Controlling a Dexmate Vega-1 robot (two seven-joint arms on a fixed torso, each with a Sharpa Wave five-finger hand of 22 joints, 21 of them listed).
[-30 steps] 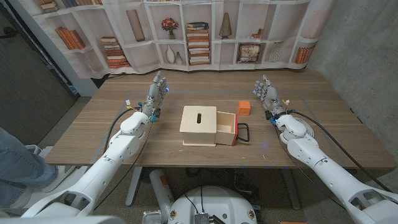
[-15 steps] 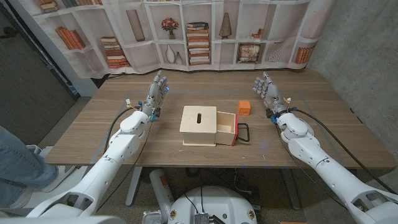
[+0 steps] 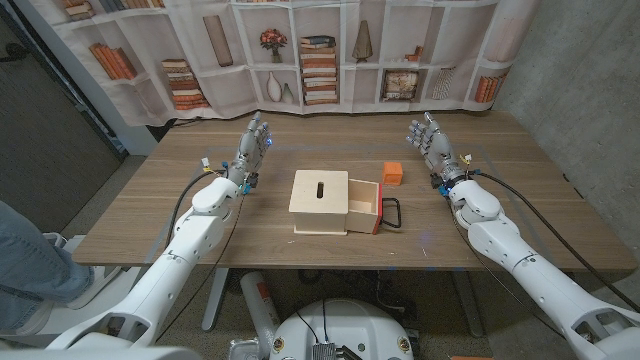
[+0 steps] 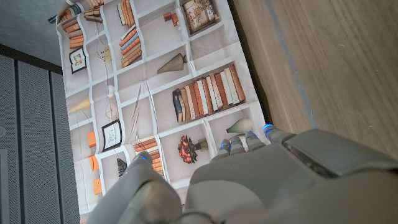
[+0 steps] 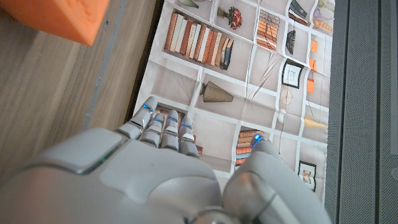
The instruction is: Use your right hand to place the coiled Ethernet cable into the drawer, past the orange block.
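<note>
At the middle of the desk: you have a pale wooden box point(image 3: 319, 201) with a dark slot in its lid.
Drawer: the drawer point(image 3: 364, 204) stands pulled out of the box toward the desk's right edge, with a red front and a black loop handle point(image 3: 391, 214).
Drawer contents: you cannot tell from the head view what lies inside.
Orange block: the orange block point(image 3: 392, 173) sits just past the drawer's far corner, toward the back edge of the desk; its corner also shows in the right wrist view point(image 5: 65, 18).
Ethernet cable: you cannot make out a coiled cable anywhere on the desk.
Right hand: your right hand point(image 3: 427, 146) is raised near the right back corner, fingers point(image 5: 163, 128) spread wide and holding nothing, apart from the block.
Left hand: your left hand point(image 3: 252, 146) is raised near the left back part of the desk, fingers point(image 4: 244, 142) wide apart, holding nothing.
Desk: the wooden desk point(image 3: 200, 225) carries the box and block.
Behind the desk: a curtain printed with bookshelves point(image 3: 320, 50) hangs along the back edge.
Left edge of view: a person's leg in jeans point(image 3: 25, 255) stands beside the desk.
</note>
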